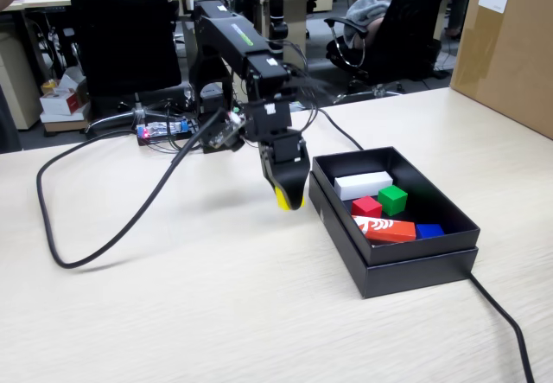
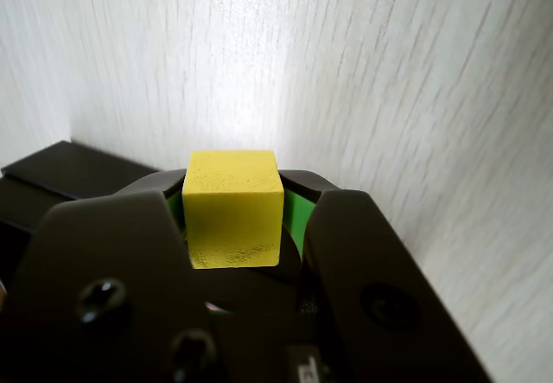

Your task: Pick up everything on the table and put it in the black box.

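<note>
A: What's the biggest thing here?
B: The table [image 1: 173, 314], pale wood grain, filling the fixed view. At 2 o'clock on it stands a brown carton [image 1: 510, 46].
A: And next?
B: The arm [image 1: 238, 50], reaching from 12 o'clock toward the middle. Then the black box [image 1: 406, 266], lying at about 4 o'clock from the arm's tip.
A: What's in the box?
B: A white block [image 1: 363, 184] at its 11 o'clock end, a long red block with white marks [image 1: 384, 228] toward 6 o'clock, a blue piece [image 1: 429, 230] just beside that, and between them the red cube [image 1: 366, 207] touching the green cube [image 1: 393, 200].
A: The gripper?
B: The gripper [image 1: 289, 200] hangs above the table, just at 9 o'clock of the box, jaws closed onto the yellow cube [image 2: 233, 208], one jaw on each side face in the wrist view.
</note>
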